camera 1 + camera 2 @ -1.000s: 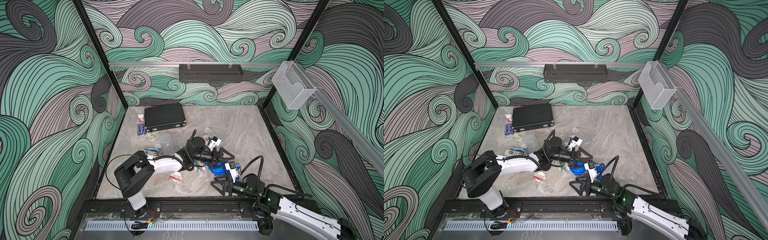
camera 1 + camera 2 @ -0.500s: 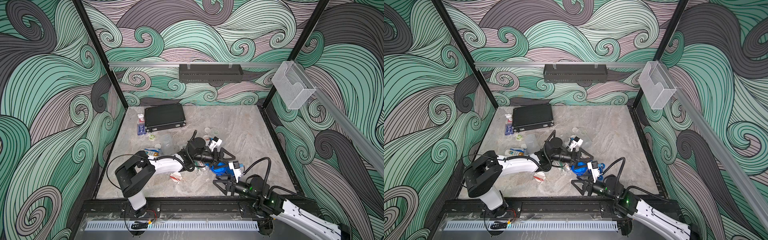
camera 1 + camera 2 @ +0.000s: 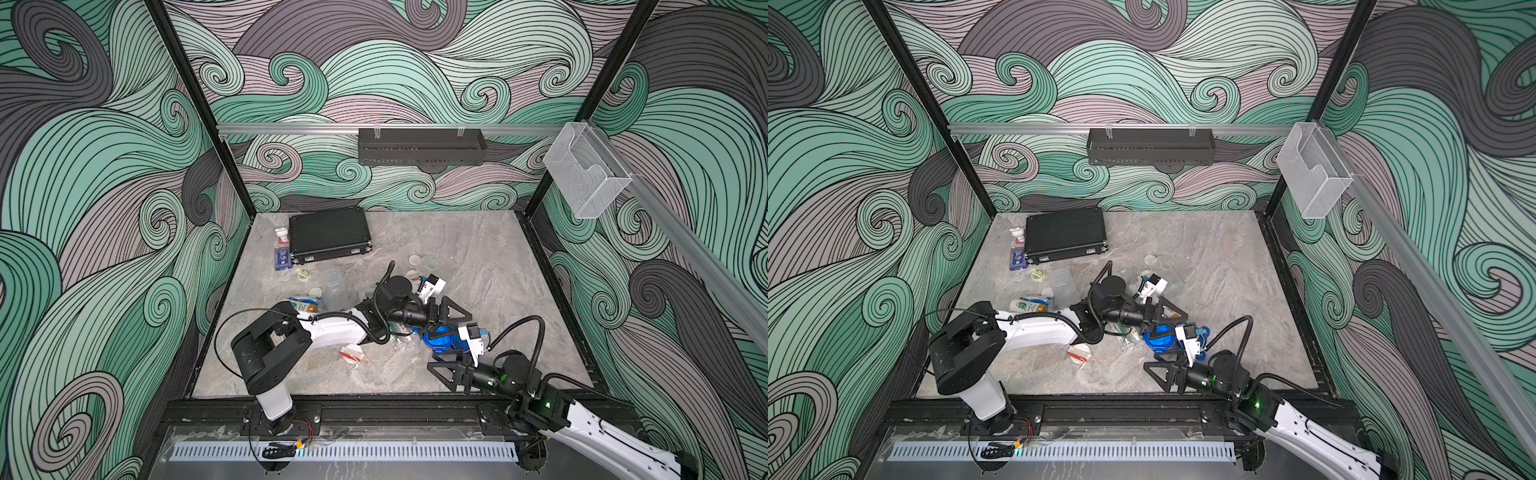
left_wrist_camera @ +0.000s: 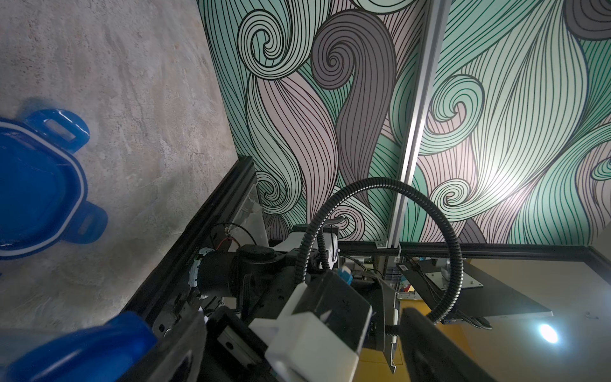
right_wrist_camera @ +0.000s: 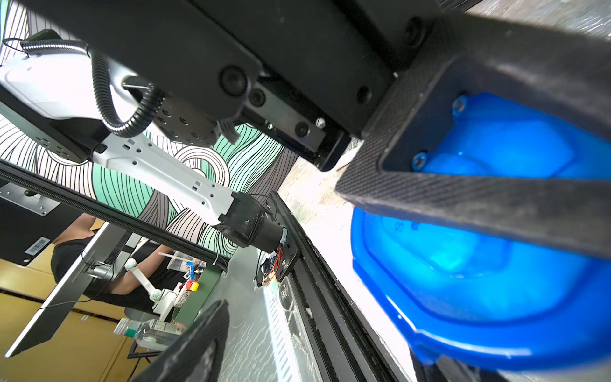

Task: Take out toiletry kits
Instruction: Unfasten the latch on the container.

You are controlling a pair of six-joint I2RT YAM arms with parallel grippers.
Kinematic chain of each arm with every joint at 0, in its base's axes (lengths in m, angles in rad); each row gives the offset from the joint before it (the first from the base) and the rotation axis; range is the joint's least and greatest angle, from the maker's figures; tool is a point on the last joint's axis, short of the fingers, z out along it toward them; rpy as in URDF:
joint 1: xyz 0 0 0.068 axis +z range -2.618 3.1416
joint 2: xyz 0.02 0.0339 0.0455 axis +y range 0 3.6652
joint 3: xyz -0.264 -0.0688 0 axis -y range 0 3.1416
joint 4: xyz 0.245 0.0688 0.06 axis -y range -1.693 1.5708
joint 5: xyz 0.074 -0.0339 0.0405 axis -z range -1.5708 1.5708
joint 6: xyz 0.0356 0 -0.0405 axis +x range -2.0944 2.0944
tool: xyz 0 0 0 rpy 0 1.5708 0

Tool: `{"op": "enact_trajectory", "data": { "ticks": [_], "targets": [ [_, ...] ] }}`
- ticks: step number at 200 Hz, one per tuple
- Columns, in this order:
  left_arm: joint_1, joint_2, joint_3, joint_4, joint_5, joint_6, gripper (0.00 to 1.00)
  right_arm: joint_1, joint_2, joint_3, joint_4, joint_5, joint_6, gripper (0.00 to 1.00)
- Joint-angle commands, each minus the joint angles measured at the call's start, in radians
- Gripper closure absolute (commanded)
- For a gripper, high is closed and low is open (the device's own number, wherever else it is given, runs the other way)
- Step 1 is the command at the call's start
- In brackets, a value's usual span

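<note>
Loose toiletry kits pieces lie mid-table: a white bottle with an orange cap (image 3: 306, 306), round white packets (image 3: 415, 260), a red-and-white packet (image 3: 351, 353) and clear-wrapped pieces (image 3: 1126, 333) under the left wrist. A blue latch-lid container (image 3: 440, 338) sits between both arms, and its lid (image 4: 36, 185) shows in the left wrist view. My left gripper (image 3: 455, 322) (image 4: 302, 317) hovers open just over the container, holding nothing. My right gripper (image 3: 442, 363) (image 5: 330, 258) stands open on the container's near side. The blue container (image 5: 479, 264) lies beyond one finger, not between them.
A black ribbed case (image 3: 330, 239) and a blue-labelled pump bottle (image 3: 282, 251) sit at the back left. Clear cups (image 3: 332, 282) stand behind the left arm. The black front rail (image 3: 374, 411) runs close under the right gripper. A clear holder (image 3: 586, 178) hangs on the right wall.
The right arm has shifted slightly to the right, with its jaws narrowing a touch. The left arm and the blue container have barely moved.
</note>
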Motion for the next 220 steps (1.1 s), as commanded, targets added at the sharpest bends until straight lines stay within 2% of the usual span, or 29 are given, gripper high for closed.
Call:
{"op": "enact_trajectory", "data": {
  "ticks": [1,169,199,220],
  "targets": [
    [-0.025,0.139,-0.108,-0.309,-0.043,0.030,0.08,0.000,-0.039,-0.036,0.271,-0.079,-0.050,0.17],
    [-0.050,0.170,-0.109,-0.285,-0.059,0.021,0.08,0.000,-0.092,-0.039,0.291,-0.123,-0.077,0.14],
    [-0.049,0.148,-0.069,-0.340,-0.054,0.044,0.08,0.000,-0.092,-0.031,0.203,-0.146,-0.098,0.11],
    [-0.046,0.117,-0.022,-0.430,-0.060,0.089,0.08,0.000,-0.092,-0.021,0.116,-0.213,-0.109,0.07]
  ]
}}
